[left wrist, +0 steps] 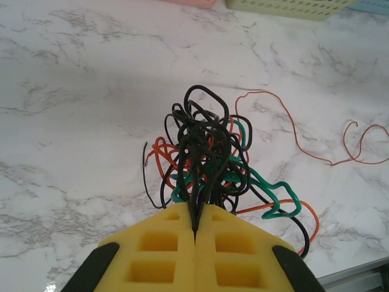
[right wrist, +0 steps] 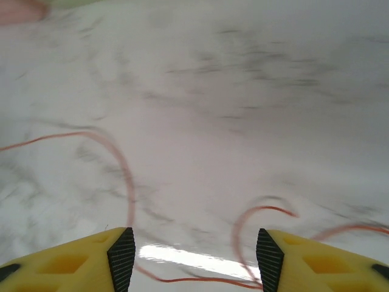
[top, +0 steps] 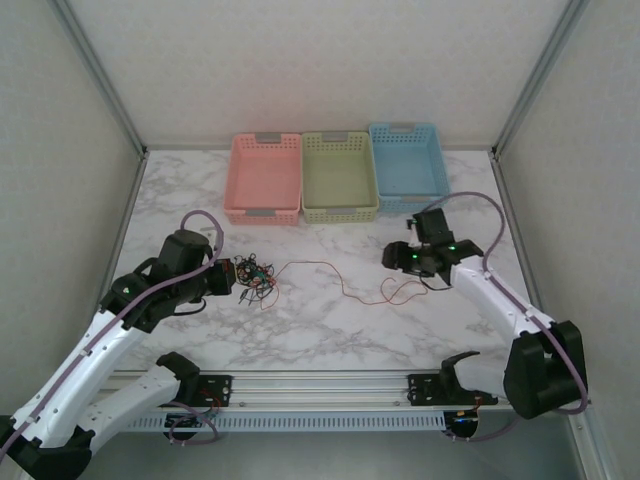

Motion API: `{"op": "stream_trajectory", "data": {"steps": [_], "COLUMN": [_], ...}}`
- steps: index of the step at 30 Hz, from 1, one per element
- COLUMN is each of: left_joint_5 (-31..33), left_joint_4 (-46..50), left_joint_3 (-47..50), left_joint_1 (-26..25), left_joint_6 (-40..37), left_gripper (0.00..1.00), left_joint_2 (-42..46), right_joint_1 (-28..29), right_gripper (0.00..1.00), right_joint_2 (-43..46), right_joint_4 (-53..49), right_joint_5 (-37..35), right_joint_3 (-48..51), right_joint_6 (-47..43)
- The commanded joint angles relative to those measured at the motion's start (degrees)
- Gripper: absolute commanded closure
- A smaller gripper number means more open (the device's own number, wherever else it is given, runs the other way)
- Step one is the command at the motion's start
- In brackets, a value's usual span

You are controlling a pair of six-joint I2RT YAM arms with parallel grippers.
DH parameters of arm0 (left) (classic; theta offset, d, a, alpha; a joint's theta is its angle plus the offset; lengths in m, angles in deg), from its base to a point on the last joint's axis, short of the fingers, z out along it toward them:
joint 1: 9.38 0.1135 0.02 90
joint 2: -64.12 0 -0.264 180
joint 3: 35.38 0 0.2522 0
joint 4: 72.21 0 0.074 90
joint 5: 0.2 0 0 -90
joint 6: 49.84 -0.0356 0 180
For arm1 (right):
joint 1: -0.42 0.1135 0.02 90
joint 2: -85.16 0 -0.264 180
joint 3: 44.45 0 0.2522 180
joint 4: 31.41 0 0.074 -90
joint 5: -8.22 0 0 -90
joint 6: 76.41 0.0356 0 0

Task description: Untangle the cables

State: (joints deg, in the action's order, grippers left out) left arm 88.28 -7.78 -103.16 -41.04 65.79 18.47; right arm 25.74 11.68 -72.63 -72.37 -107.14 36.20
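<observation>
Pinching a tangle of thin black, green and orange cables (left wrist: 206,158) in the closed left gripper (left wrist: 196,210), on the marble tabletop's (top: 330,330) left half. Holding the right gripper (right wrist: 194,255) empty, fingers apart, over a loose orange wire (right wrist: 127,182) trailing rightward. Likely handling light, limp, snag-prone; gripping a free end seeming best.

Top ext cam sits high & behind the arm bases, far off, looking down & fwd across the whole marble table (top: 330,330) to the three baskets (top: 340,210) at the far edge. Left wrist cam rides right behind the left gripper (left wrist: 194,210), v. close, facing fwd-down past its yellow fingers (left wrist: 185,240) onto the cable bunch (left wrist: 203,146), w/ basket rims at its top edge. Right wrist cam hangs low behind the right gripper (right wrist: 193,243), blurred, facing bare tabletop & the loose orange wire (right wrist: 129,182); top view takes in both patches, bunch & wire incl.
</observation>
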Motion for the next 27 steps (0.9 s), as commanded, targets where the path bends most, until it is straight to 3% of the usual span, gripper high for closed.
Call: {"op": "stream_trajectory", "data": {"steps": [1, 5, 9, 15, 20, 27], "left_joint_5": [-1.6, -2.3, -2.4, -2.4, -2.7, -2.7], "left_joint_4": [-2.0, -1.8, -1.4, -1.5, -1.6, -1.6], "left_joint_3": [0.7, 0.5, 0.4, 0.4, 0.5, 0.8], "left_joint_1": [0.4, 0.4, 0.4, 0.4, 0.4, 0.4], "left_joint_6": [-0.7, -0.9, -1.0, -1.0, -1.0, -1.1], "left_gripper": [1.00, 1.00, 1.00, 1.00, 1.00, 1.00], "left_joint_2": [1.0, 1.1, 1.1, 1.1, 1.2, 1.2], "right_joint_1": [9.2, 17.1, 19.5, 20.6, 20.8, 21.0], "right_gripper": [0.44, 0.41, 0.34, 0.33, 0.33, 0.37], "right_joint_2": [-5.0, -10.6, -16.5, -25.7, -30.3, -35.0], "right_joint_4": [5.6, 9.3, 12.1, 9.9, 11.8, 14.4], "right_joint_5": [2.6, 1.7, 8.1, 10.6, 14.5, 11.8], "right_joint_3": [-4.4, -8.5, -12.0, -17.9, -19.9, -23.0], "right_joint_6": [-7.2, -20.2, -31.2, -49.2, -56.9, -61.0]}}
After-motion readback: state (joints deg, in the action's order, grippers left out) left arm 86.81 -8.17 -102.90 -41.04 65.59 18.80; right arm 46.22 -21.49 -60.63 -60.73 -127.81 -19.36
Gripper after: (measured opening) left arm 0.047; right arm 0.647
